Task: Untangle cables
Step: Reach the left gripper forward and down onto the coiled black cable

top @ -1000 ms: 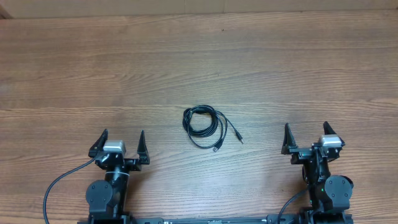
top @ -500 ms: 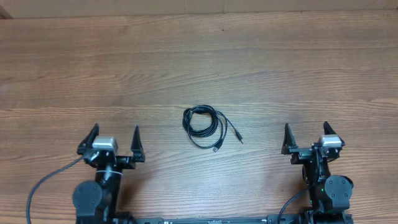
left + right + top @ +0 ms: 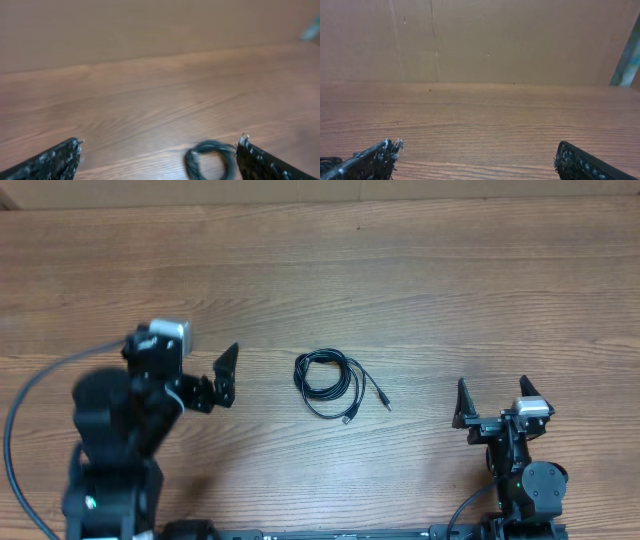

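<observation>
From the left wrist, we see the left end effector (image 3: 160, 142) spread wide and empty. The cables (image 3: 210, 161) lie coiled on the bench (image 3: 150, 100) just ahead, toward its right fingertip. From the right wrist, the right end effector (image 3: 475, 147) is likewise open, holding nothing. Overhead, the coil sits between both, nearer the left one. We judge this the approach; next we must centre over one outer loop and pinch that alone.

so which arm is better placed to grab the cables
Left: the left gripper, open, faces the cables, which show between its fingers in its wrist view; the right gripper sits farther away.
</observation>
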`<state>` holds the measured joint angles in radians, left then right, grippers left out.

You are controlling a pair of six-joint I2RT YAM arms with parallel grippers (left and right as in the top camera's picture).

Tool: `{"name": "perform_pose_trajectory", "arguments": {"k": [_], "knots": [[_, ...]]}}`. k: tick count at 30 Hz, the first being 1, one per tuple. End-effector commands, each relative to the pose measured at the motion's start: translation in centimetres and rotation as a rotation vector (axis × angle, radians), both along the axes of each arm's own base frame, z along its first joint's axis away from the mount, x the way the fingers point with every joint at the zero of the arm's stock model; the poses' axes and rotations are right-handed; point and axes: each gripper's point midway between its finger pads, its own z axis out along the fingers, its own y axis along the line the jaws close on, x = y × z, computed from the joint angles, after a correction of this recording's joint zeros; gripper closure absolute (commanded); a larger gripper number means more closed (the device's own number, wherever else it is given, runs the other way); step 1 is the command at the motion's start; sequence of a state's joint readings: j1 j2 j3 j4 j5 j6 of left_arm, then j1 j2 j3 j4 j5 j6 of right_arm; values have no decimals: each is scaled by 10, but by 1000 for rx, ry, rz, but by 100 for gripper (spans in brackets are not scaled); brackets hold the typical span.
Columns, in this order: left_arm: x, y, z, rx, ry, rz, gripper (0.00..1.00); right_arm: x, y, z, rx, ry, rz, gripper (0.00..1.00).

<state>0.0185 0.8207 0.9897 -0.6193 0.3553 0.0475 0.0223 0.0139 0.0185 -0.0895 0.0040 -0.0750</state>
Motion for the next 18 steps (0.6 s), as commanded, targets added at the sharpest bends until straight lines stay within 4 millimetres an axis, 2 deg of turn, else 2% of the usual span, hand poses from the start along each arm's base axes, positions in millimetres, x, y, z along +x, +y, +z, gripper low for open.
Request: {"name": "perform_pose_trajectory", "arguments": {"k": [1, 7, 10, 18], "knots": [[-4, -38, 26, 8, -8, -254, 1, 0, 2, -3, -1, 0, 11, 0], [-11, -80, 19, 92, 104, -482, 0, 0, 2, -3, -1, 0, 11, 0], [-7, -101, 12, 97, 114, -545, 0, 0, 2, -3, -1, 0, 11, 0], [16, -115, -26, 93, 230, -576, 0, 0, 2, -3, -1, 0, 11, 0]]}}
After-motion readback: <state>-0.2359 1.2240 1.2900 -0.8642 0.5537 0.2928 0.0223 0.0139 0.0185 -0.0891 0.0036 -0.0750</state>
